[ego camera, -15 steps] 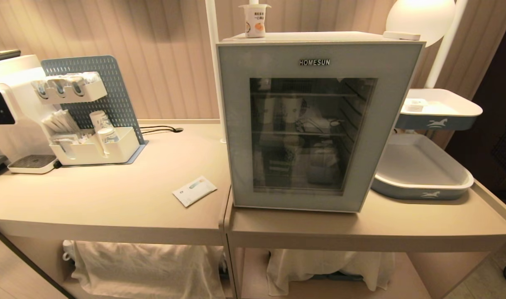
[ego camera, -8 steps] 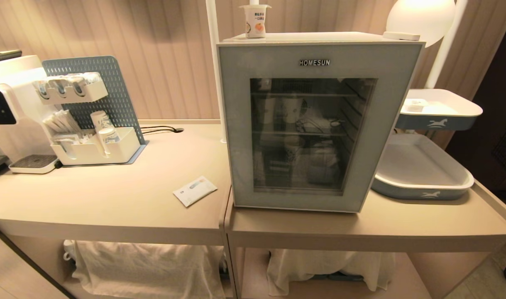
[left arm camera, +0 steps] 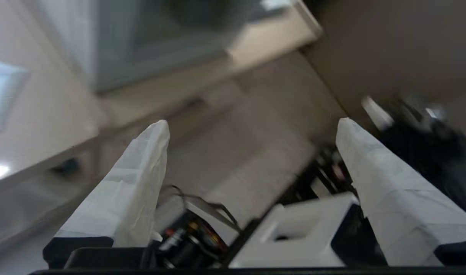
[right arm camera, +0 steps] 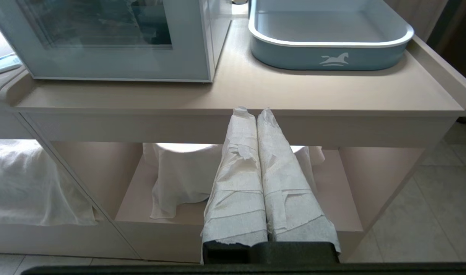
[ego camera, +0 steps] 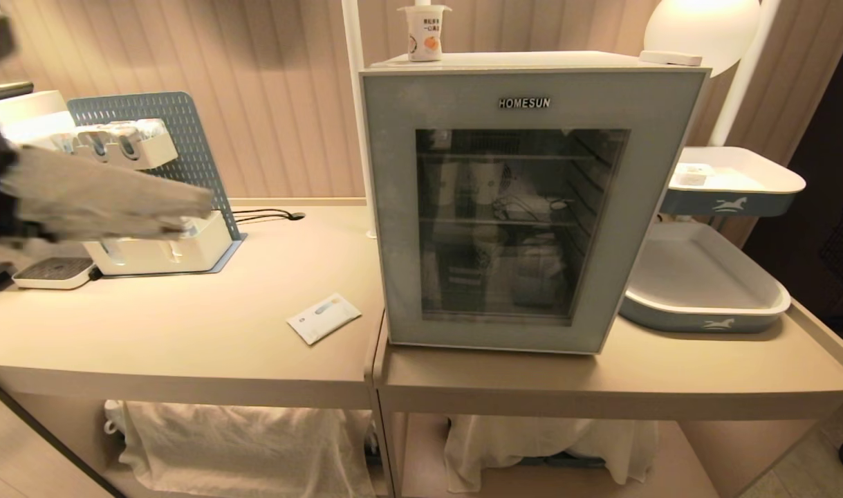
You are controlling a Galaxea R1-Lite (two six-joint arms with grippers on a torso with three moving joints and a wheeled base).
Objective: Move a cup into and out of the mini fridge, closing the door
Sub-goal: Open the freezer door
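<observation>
Left hand (ego camera: 186,207) at far left, fingers spread wide and empty; door (ego camera: 525,207) shut, cup (ego camera: 424,31) on top of the mini fridge (ego camera: 532,61).
The head view alone shows the cup and "HOMESUN" on the door. The right wrist view alone shows the right hand (right arm camera: 252,110), fingers pressed together, below the surface edge. A horse emblem marks the tray (ego camera: 705,318).
</observation>
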